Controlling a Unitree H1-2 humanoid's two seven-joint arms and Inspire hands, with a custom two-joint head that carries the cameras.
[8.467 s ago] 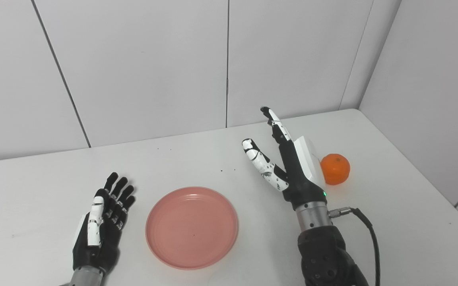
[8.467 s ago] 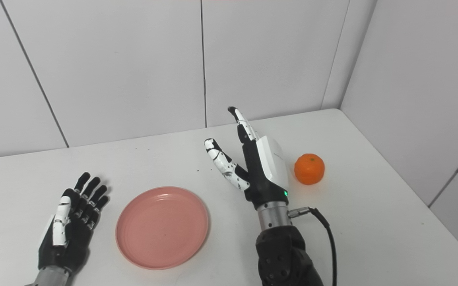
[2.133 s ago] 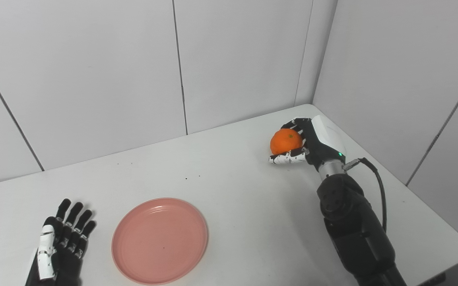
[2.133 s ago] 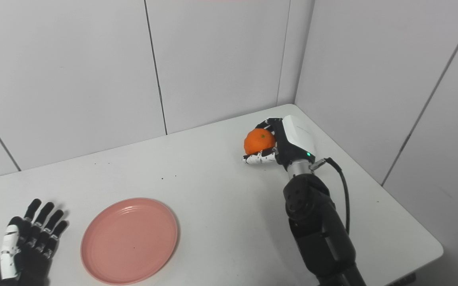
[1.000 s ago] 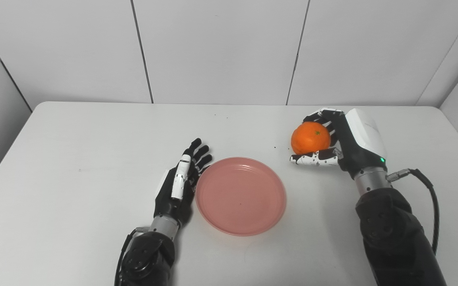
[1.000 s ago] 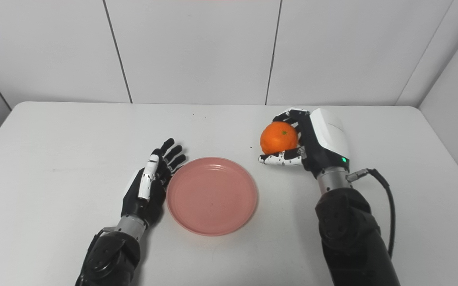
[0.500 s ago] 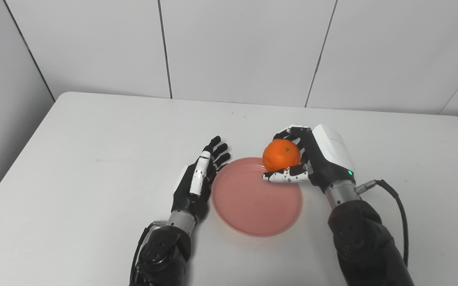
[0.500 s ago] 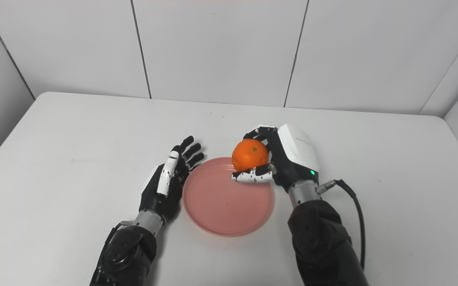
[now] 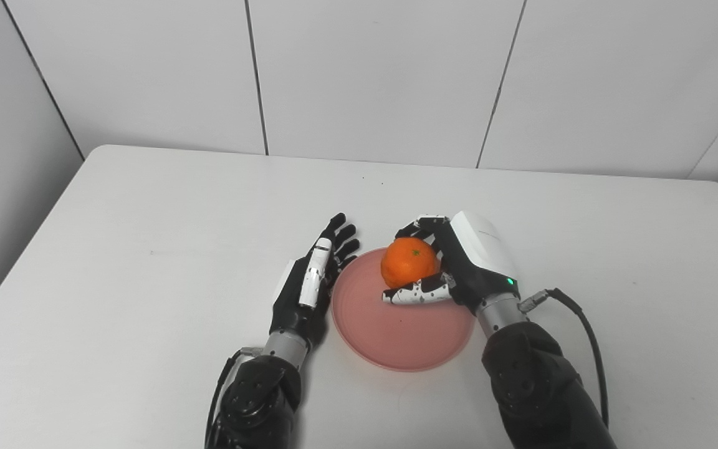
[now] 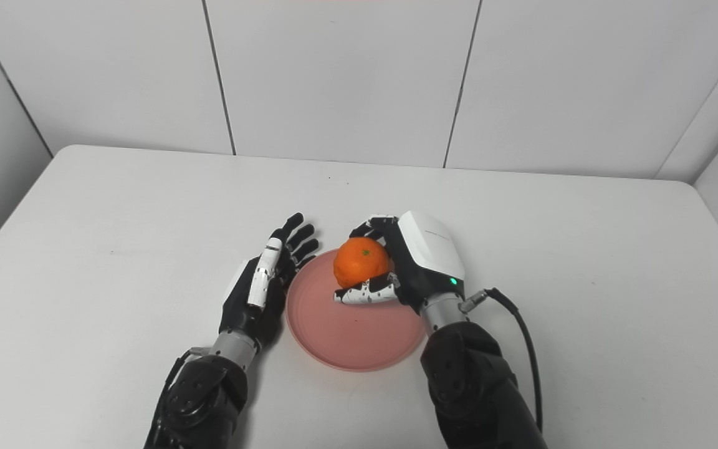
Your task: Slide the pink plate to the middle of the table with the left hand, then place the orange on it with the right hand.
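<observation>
Orange (image 9: 409, 267) wrapped in right hand (image 9: 459, 269) fingers (image 9: 418, 294) over pink plate (image 9: 396, 330); left hand (image 9: 309, 288) flat, fingers spread, beside plate.

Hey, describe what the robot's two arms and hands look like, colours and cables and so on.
Both arms are black with silver wrist collars. The left robot hand is black with a white thumb. The right robot hand is black with a white back cover, speckled white thumb, green light and a black cable at the wrist.
</observation>
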